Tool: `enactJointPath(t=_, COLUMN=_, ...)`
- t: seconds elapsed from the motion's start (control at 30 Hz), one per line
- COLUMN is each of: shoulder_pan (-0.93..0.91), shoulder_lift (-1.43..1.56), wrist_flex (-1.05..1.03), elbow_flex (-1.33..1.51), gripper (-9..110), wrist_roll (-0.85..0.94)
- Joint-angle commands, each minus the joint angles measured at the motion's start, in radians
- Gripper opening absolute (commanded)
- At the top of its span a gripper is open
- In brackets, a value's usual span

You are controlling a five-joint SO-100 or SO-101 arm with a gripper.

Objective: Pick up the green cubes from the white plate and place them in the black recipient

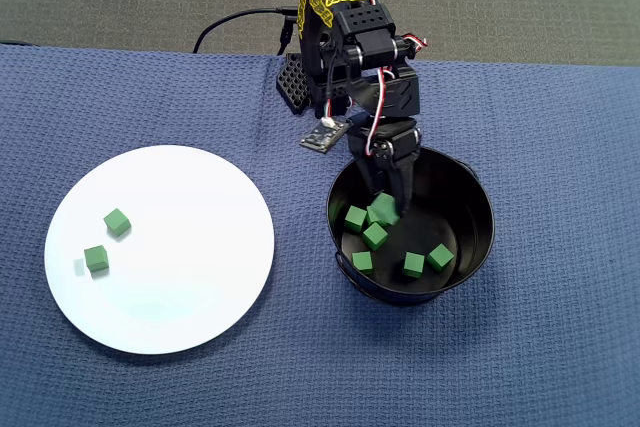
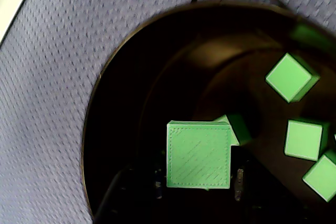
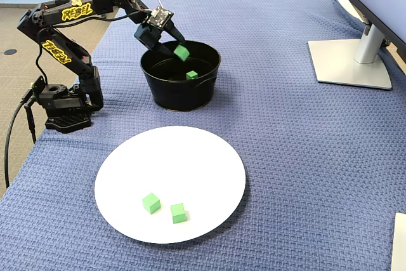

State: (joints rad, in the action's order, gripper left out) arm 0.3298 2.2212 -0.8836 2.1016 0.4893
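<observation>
My gripper (image 3: pixel 179 51) hangs over the black recipient (image 3: pixel 181 90), opening to release one green cube (image 3: pixel 182 52). That cube (image 2: pixel 198 154) fills the middle of the wrist view between the dark fingers, just inside the pot's wall (image 2: pixel 131 103). From overhead the gripper (image 1: pixel 386 205) reaches into the back left part of the pot (image 1: pixel 475 209), where several green cubes (image 1: pixel 414 265) lie on the bottom. On the white plate (image 1: pixel 180 247), to the left in the overhead view, lie two green cubes (image 1: pixel 117 222) (image 1: pixel 96 259). The fixed view shows them (image 3: pixel 151 203) (image 3: pixel 179 213) near the plate's (image 3: pixel 190 163) front edge.
A blue woven cloth (image 3: pixel 285 144) covers the table. The arm's base (image 3: pixel 63 109) stands at the table's left edge in the fixed view, with a cable (image 3: pixel 9 138) hanging off. A monitor stand (image 3: pixel 349 61) sits at the right; a white object (image 3: pixel 399 239) is at the bottom right corner.
</observation>
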Motion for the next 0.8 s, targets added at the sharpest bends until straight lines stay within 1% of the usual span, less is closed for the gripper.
enactJointPath(t=0.0, shoulder_pan=0.012, shoulder_lift=0.060, wrist_flex=0.012, elbow_flex=0.008, gripper=33, wrist_roll=0.015)
enactJointPath(t=0.13, shoulder_pan=-0.028, shoulder_lift=0.058, wrist_flex=0.011, elbow_flex=-0.023, gripper=34, wrist_roll=0.026)
enactJointPath(t=0.23, shoulder_pan=-0.121, shoulder_lift=0.055, wrist_flex=0.021, elbow_flex=-0.069, gripper=33, wrist_roll=0.074)
enactJointPath(t=0.3, shoulder_pan=-0.232, shoulder_lift=0.011, wrist_flex=0.031, elbow_flex=-0.135, gripper=33, wrist_roll=0.133)
enactJointPath(t=0.57, shoulder_pan=-0.756, shoulder_lift=-0.373, wrist_flex=0.117, elbow_flex=-0.405, gripper=30, wrist_roll=0.364)
enactJointPath(t=0.63, shoulder_pan=-0.861, shoulder_lift=-0.460, wrist_flex=0.153, elbow_flex=-0.430, gripper=28, wrist_roll=0.451)
enactJointPath(t=0.77, shoulder_pan=-1.026, shoulder_lift=-0.597, wrist_flex=0.310, elbow_flex=-0.391, gripper=28, wrist_roll=0.647)
